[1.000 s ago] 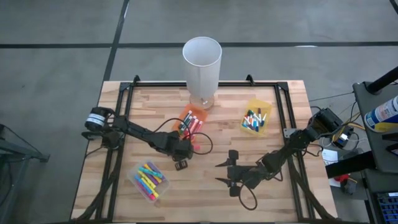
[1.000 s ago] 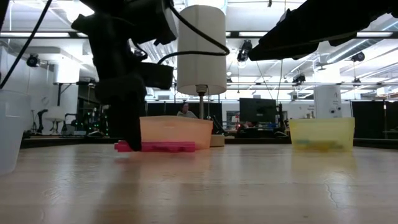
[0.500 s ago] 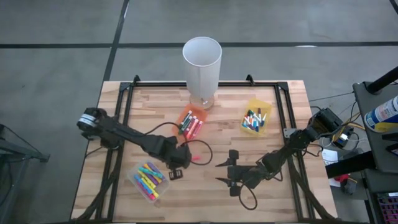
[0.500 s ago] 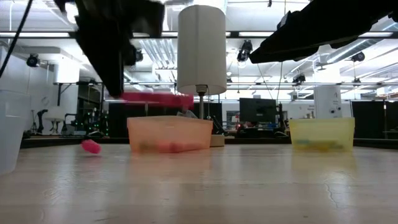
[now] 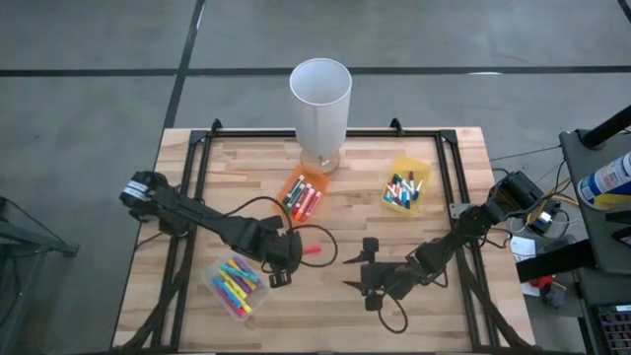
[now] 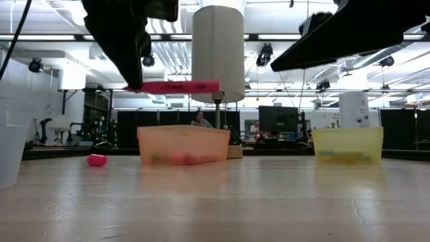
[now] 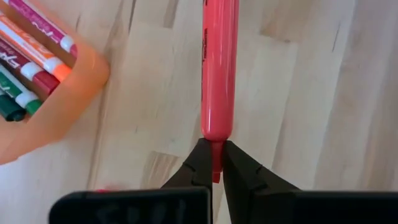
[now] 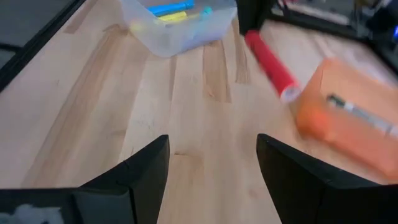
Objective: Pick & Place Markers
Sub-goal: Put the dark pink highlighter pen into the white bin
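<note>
left pincer (image 7: 212, 163) clenched on a pink marker's (image 7: 217, 68) tip, lifted above the table (image 5: 345, 296)

We count three bins: one orange (image 5: 304, 196), one yellow (image 5: 406, 190), one clear (image 5: 235, 288); one white cylinder (image 5: 320, 110); two grippers, left (image 5: 286, 261) and right (image 5: 367, 276); one lifted pink marker (image 5: 308, 250).

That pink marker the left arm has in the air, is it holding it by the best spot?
Probably not. The left gripper pinches the pink marker only at its writing tip, so the long barrel sticks out level like a lever. A grip at mid-barrel, fingers straddling the round body from above and closing across its width, would likely sit firmer. The right gripper waits open over the table.
</note>
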Robot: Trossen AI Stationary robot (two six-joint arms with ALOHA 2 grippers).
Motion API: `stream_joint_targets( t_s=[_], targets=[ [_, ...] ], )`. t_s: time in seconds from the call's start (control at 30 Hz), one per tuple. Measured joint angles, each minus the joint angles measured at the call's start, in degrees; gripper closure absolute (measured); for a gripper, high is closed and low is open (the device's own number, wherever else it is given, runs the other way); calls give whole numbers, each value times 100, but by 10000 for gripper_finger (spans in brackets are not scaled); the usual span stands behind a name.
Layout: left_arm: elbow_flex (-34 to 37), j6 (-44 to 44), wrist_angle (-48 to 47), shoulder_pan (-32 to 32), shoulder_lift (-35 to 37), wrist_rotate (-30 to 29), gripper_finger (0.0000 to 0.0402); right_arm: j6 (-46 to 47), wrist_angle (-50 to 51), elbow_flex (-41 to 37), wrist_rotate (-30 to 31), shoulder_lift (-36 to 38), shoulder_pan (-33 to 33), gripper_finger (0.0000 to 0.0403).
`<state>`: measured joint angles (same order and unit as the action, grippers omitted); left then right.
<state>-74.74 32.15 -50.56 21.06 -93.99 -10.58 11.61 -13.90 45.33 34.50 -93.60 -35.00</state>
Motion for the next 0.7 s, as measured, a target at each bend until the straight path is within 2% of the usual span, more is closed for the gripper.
stream_joint_targets(
  t_s=[0.17, 0.33, 0.5, 0.7],
  targets=[
    [2, -124, 12, 13, -76, -50, 389, -894, -19, 193, -13, 0, 106, 170],
    [2, -323, 295, 24, -77, -101, 389, -1366, -7, 439, -31, 0, 401, 170],
    [2, -535, 513, 79, -77, -118, 390, -1420, 1, 658, -702, 0, 779, 170],
    [-113, -835, 539, 144, -77, -425, 390, -1079, 74, 738, -1607, 0, 1225, 170]
  ],
)
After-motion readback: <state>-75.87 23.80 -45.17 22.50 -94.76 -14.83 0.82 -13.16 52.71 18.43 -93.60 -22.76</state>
